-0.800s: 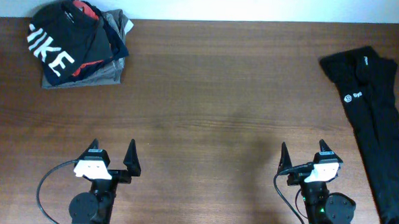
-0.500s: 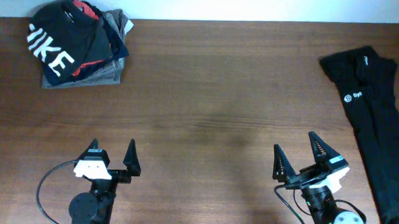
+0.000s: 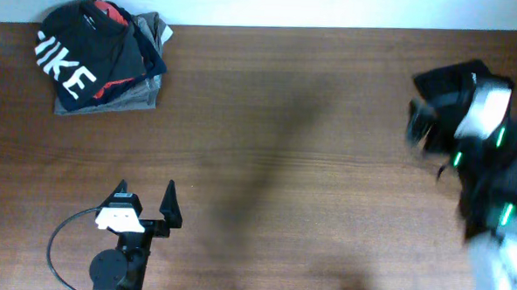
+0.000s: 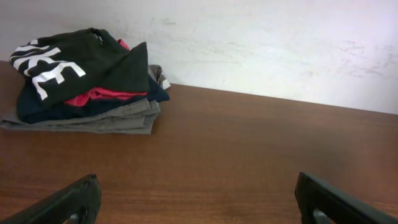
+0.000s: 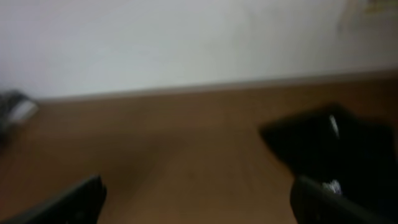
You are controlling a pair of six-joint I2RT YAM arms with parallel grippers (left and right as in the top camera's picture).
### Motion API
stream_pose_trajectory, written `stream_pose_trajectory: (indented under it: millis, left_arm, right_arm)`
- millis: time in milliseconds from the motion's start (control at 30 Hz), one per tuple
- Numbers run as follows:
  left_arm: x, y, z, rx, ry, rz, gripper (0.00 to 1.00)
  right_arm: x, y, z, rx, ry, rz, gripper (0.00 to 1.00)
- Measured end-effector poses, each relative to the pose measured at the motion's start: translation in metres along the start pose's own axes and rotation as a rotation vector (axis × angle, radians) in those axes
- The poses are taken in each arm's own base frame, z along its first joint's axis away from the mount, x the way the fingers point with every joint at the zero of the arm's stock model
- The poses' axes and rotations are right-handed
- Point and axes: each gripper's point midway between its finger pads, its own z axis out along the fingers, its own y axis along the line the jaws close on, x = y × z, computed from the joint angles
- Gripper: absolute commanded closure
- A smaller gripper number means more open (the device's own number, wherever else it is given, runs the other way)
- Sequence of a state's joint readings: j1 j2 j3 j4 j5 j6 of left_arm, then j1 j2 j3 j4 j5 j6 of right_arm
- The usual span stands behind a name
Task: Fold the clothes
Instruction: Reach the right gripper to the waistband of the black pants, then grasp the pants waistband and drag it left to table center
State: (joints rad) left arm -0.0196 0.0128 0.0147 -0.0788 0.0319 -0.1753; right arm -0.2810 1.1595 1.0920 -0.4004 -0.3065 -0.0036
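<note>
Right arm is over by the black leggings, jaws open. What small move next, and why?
Probably ease the right gripper rightward and down onto the edge of the black leggings. Its jaws stand open and empty, and in the wrist view the garment lies ahead and to the right, not between the fingers. The views are blurred, so go slowly.

A dark brown wooden table (image 3: pixel 278 102) ran up against a white wall (image 4: pixel 267 43). The wall looked faintly scuffed under even light.
</note>
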Motion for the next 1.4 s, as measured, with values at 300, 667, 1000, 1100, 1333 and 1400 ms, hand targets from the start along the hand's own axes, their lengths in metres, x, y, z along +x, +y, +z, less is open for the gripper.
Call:
stream_pose_trajectory:
  millis: [300,667,1000,1100,1333,1400]
  left_arm:
    - [0.000,0.000,0.000,0.001,-0.001,0.000,0.01]
    - [0.000,0.000,0.000,0.001,-0.001,0.000,0.01]
    - [0.000,0.000,0.000,0.001,-0.001,0.000,0.01]
    - [0.000,0.000,0.000,0.001,-0.001,0.000,0.00]
    - [0.000,0.000,0.000,0.001,-0.001,0.000,0.00]
    - [0.000,0.000,0.000,0.001,-0.001,0.000,0.01]
  right_arm:
    - [0.012,-0.072,0.110,0.049,0.348,0.145,0.12]
    - [0.109,-0.143,0.203,0.249,0.514,0.076,0.15]
    - [0.166,-0.173,0.237,0.324,0.590,-0.012,0.25]
    - [0.168,-0.177,0.240,0.335,0.587,-0.024,0.44]
    - [0.169,-0.176,0.241,0.349,0.590,-0.040,0.96]
    - [0.168,-0.168,0.244,0.344,0.592,-0.055,0.97]
